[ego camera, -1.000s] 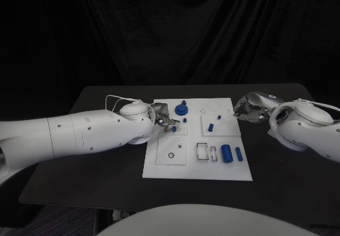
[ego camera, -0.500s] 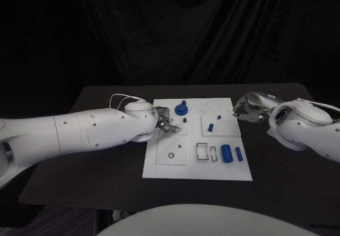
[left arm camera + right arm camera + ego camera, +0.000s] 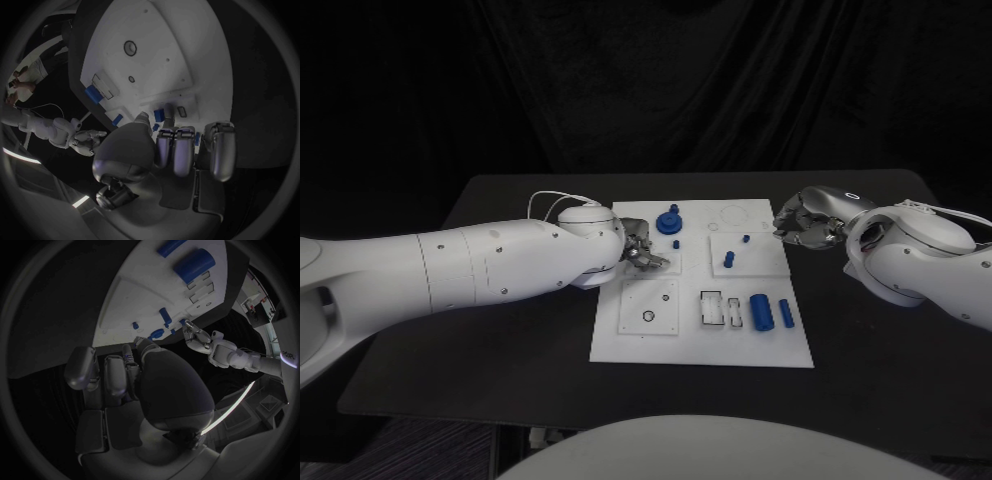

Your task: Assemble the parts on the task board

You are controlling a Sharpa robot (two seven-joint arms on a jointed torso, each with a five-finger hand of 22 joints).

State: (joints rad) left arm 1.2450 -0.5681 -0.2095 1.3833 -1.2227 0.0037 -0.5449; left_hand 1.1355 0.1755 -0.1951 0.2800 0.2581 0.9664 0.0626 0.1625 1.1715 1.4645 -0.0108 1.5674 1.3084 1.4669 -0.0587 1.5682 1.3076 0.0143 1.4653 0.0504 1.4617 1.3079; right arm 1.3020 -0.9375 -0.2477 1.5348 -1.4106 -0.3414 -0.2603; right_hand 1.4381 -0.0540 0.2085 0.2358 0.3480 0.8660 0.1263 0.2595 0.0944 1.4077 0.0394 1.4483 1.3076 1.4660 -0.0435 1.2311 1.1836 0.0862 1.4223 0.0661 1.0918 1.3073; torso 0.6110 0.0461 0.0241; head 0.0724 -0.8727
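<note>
At centre left of the head view, the left silver hand [image 3: 640, 252] is seen over the left edge of the white rectangular task board [image 3: 635, 340] on the black table [image 3: 502, 360]; whether anything is grasped cannot be told. Small blue plastic parts [image 3: 762, 311] are spread across the board. At upper right, the right silver hand [image 3: 805, 225] is held beside the board's edge, fingers curled in on nothing.
</note>
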